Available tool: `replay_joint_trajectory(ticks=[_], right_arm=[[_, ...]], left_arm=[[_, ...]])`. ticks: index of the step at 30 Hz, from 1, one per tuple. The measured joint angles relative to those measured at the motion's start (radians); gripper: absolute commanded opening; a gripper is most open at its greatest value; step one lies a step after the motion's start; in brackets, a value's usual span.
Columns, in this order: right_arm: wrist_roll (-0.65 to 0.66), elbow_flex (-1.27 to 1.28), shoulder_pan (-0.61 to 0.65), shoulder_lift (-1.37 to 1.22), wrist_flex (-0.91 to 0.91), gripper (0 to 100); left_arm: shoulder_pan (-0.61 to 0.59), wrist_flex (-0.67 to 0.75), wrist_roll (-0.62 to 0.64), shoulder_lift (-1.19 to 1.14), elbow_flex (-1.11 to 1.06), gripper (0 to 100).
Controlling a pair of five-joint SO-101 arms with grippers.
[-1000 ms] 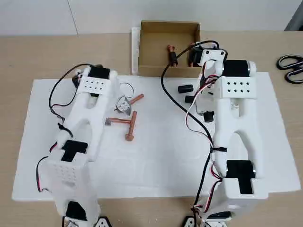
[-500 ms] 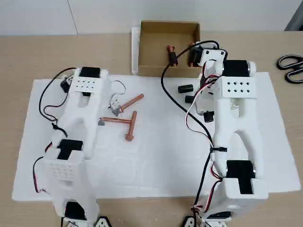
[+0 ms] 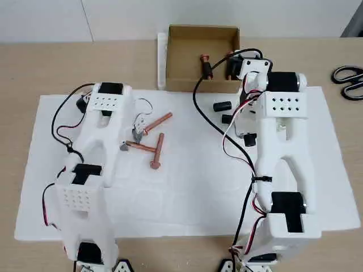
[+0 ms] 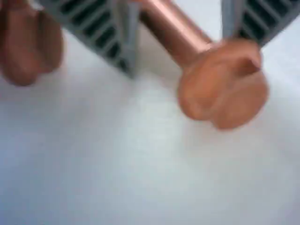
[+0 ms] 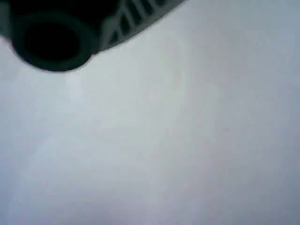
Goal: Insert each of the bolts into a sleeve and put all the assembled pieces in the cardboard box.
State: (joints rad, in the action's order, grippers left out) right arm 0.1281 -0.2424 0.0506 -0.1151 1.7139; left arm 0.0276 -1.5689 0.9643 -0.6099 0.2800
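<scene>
Three copper bolts lie on the white foam mat point(image 3: 187, 187): a slanted one point(image 3: 159, 122), a flat one point(image 3: 143, 147) and an upright-lying one point(image 3: 157, 150). My left gripper point(image 3: 131, 135) stands open at the near ends of the first two. Seen from the left wrist, the left gripper point(image 4: 180, 47) straddles a bolt shaft, the bolt head point(image 4: 220, 89) poking out towards the camera. Black sleeves point(image 3: 222, 106) point(image 3: 227, 119) lie beside my right arm point(image 3: 282, 107). A third sleeve point(image 3: 249, 139) point(image 5: 51, 42) sits between my right gripper's fingers. The cardboard box point(image 3: 176, 56) holds two assembled pieces point(image 3: 206, 66).
Scissors point(image 3: 349, 79) lie on the wooden table at the far right. The near half of the mat is bare. Cables hang from both arms over the mat.
My left arm shifted slightly left, then eased back a little, its gripper settling at the bolt ends. The flat bolt tilted slightly. The right arm kept still.
</scene>
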Motion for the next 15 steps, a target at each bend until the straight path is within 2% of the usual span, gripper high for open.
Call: replay_joint_trajectory(ticks=[4, 11, 15], right_arm=[[0.0, 0.0, 0.0, 0.0, 0.0, 0.4], [0.0, 0.0, 0.0, 0.0, 0.0, 0.4], [0.0, 0.0, 0.0, 0.0, 0.0, 0.4]], left_arm=[[0.002, -0.021, -0.003, -0.017, 0.038, 0], [-0.011, -0.149, -0.015, -0.034, 0.157, 0], [-0.011, -0.158, -0.13, -0.034, 0.207, 0]])
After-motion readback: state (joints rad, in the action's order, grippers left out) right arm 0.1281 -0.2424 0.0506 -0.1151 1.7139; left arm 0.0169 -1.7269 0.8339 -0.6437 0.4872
